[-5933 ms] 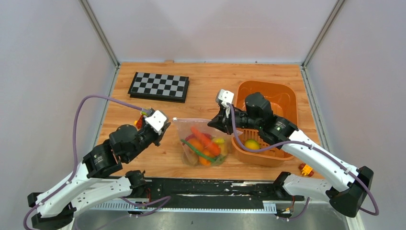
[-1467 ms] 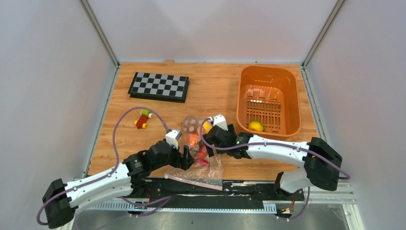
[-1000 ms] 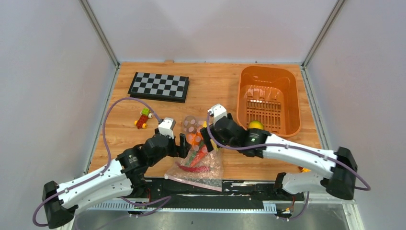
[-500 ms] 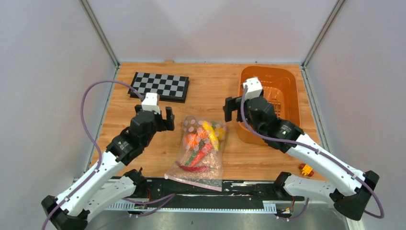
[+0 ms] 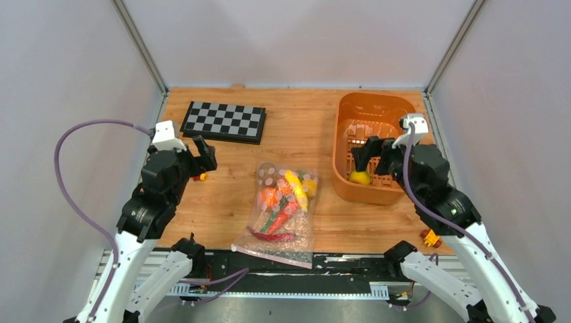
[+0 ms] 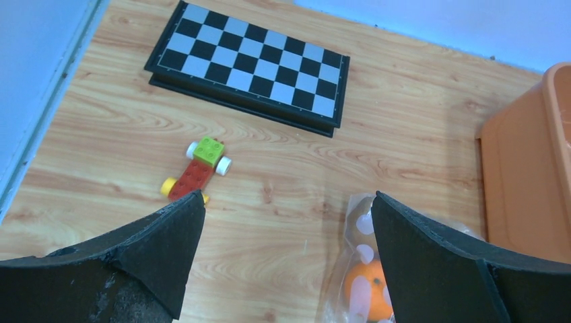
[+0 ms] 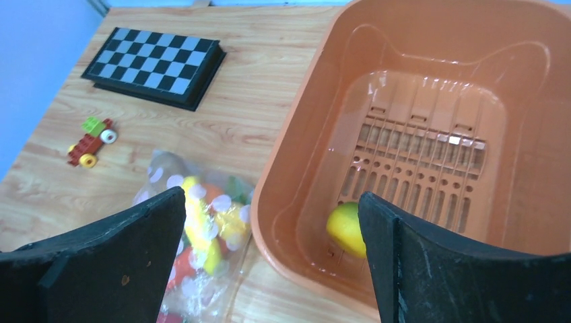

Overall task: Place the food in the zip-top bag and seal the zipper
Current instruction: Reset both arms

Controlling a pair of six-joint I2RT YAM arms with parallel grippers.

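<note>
- Table (image 5: 296, 138): wooden, with both arms raised above it, well apart from the bag.
- Basket (image 5: 339, 145): orange, on the right side, with one yellow fruit (image 5: 359, 177) lying inside. Risk: that piece is left out if the bag is sealed first.
- Bag (image 5: 269, 176): clear and dotted, flat at the table's centre, near the basket, with food (image 5: 294, 188) inside. Risk: the pieces spill if it is lifted by its far end unsealed. Its long axis runs near to far, and its mouth points toward the arm bases.
- Left claw (image 6: 286, 202): fingers wide apart, empty.
- Right claw (image 7: 271, 195): fingers wide apart, empty, above the basket.
- Zipper (image 5: 273, 254): pink strip along the bag's near edge, possibly closed, but too small to confirm.
</note>
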